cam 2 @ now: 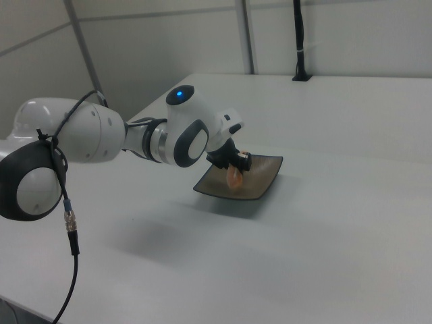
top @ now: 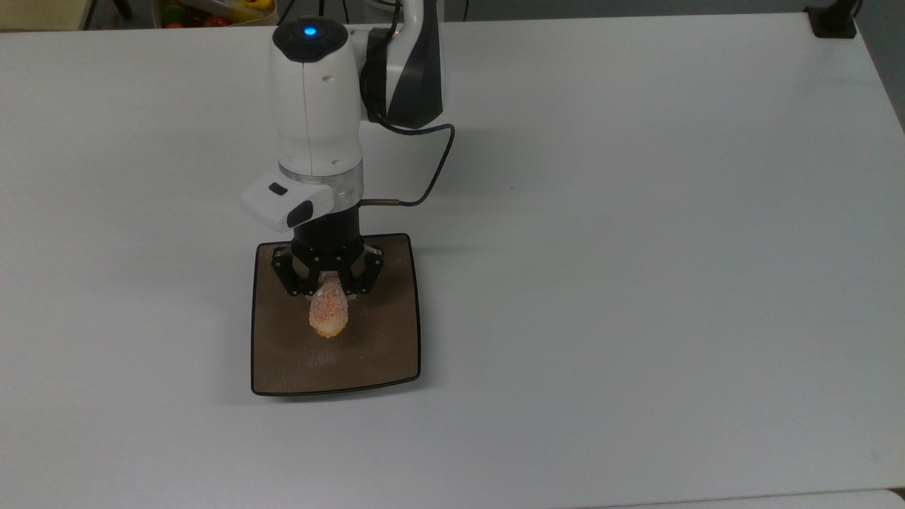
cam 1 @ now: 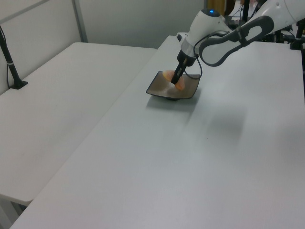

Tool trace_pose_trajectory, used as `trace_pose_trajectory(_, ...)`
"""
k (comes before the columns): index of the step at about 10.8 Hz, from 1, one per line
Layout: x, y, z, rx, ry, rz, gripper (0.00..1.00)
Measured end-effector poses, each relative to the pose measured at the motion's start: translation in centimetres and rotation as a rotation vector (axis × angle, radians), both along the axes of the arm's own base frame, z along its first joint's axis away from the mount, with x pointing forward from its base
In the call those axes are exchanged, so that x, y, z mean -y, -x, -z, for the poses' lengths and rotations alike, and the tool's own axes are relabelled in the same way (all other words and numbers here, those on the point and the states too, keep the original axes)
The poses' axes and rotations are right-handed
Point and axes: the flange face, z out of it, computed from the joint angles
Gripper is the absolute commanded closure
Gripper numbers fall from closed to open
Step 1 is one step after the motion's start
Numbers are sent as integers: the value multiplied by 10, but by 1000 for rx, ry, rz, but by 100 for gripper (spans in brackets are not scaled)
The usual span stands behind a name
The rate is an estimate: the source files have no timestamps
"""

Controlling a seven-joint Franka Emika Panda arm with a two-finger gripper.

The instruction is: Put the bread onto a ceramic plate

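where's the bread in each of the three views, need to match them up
Top view: the bread sits left of centre, below the gripper, over the middle of the ceramic plate.
Left view: the bread is in the upper middle, at the gripper's tip, over the plate.
Right view: the bread is just right of centre, under the gripper, over the plate.
Shared landmark: the square brown plate.

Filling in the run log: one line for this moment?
phase: placing | end effector: shut on bread | bread: over ceramic plate, contact unclear | release: not yet
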Motion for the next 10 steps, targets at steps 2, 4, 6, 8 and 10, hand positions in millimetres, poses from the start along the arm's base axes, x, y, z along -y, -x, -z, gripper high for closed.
trace_pose_trajectory(2, 0, -1, 10, -5, 4, -4, 0)
trace_pose_trajectory(4, -1, -1, 10, -4, 9, -9, 0)
trace_pose_trajectory(6, -3, -2, 6, 3, 13, -15, 0)
trace_pose_trajectory(8, -12, -3, -11, 30, 11, -26, 0)
trace_pose_trajectory(10, -13, 0, -47, 76, 3, -22, 0)
